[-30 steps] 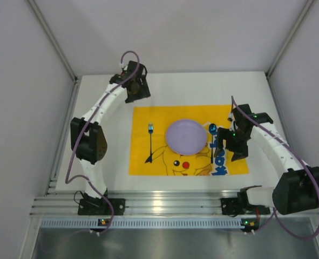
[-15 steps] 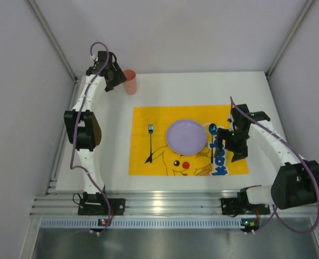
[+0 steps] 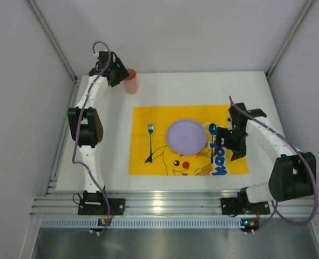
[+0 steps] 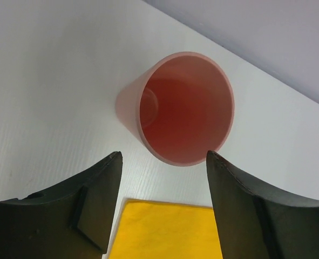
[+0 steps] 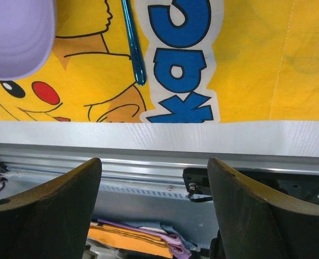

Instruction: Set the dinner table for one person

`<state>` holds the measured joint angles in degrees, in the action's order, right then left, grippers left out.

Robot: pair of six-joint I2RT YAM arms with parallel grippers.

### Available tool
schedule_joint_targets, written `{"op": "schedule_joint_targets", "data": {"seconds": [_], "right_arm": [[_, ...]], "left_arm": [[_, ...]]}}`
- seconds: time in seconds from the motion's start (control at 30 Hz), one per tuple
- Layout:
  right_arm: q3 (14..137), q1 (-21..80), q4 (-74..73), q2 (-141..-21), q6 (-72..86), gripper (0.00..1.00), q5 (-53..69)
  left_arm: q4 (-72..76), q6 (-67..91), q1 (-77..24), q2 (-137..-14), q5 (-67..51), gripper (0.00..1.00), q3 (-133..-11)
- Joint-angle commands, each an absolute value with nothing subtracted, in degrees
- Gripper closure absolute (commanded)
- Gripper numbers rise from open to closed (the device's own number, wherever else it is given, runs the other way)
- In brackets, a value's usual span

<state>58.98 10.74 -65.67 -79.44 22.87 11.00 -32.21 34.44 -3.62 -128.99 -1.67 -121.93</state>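
Note:
A pink cup [image 3: 130,82] stands upright at the back left of the white dinner table [image 3: 105,135]. My left gripper [image 3: 117,74] hangs open just left of it. In the left wrist view the cup [image 4: 186,108] sits just beyond the open left gripper [image 4: 164,156], not between the fingers. On the yellow cloth [image 3: 143,162] lie a purple plate [image 3: 186,135], a fork [image 3: 150,141] to its left and a blue spoon [image 3: 212,135] to its right. My right gripper [image 3: 235,150] hovers open and empty over the cloth's right side, near the spoon handle [image 5: 133,48].
The ribbed aluminium rail [image 3: 164,205] runs along the near table edge, showing as the rail [image 5: 148,162] between the right fingers. Grey walls close in the table at the back and both sides. The cloth's corner [image 4: 164,232] shows between the left fingers in the left wrist view.
The left gripper has swung from above the cup out to the back left, uncovering the cup, then edged back beside it. The right arm has hardly moved.

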Motion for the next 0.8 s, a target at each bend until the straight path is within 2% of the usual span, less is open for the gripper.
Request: {"op": "schedule_joint_targets", "data": {"seconds": [0.0, 0.17, 0.33, 0.6, 0.63, 0.67, 0.77], "right_arm": [[61.17, 11.25, -63.99, -80.15, 24.17, 0.2, 10.37], [61.52, 11.16, -63.46, -81.12, 24.43, 0.2, 10.2], [62.4, 11.16, -63.46, -82.0, 24.26, 0.2, 9.84], [63.28, 11.16, -63.72, -82.53, 23.99, 0.2, 9.32], [63.28, 11.16, -63.81, -82.62, 23.99, 0.2, 9.32], [63.37, 11.16, -63.9, -82.7, 23.99, 0.2, 9.23], [64.24, 11.25, -64.51, -82.71, 23.91, 0.21, 8.53]], "left_arm": [[-26.02, 35.15, -2.64, -126.92, -3.6, 0.31, -122.7], [-28.64, 35.07, -2.11, -128.05, -0.45, 0.34, -123.39], [-33.21, 34.9, -1.58, -135.07, -1.75, 0.48, -130.49], [-35.07, 33.67, -1.58, -139.48, -4.48, 0.56, -132.01], [-35.16, 33.4, -1.58, -139.48, -4.48, 0.62, -132.1], [-35.33, 33.31, -1.58, -139.4, -4.22, 0.79, -132.1], [-35.86, 32.35, -1.67, -138.08, -4.04, 1.0, -132.01]]}}
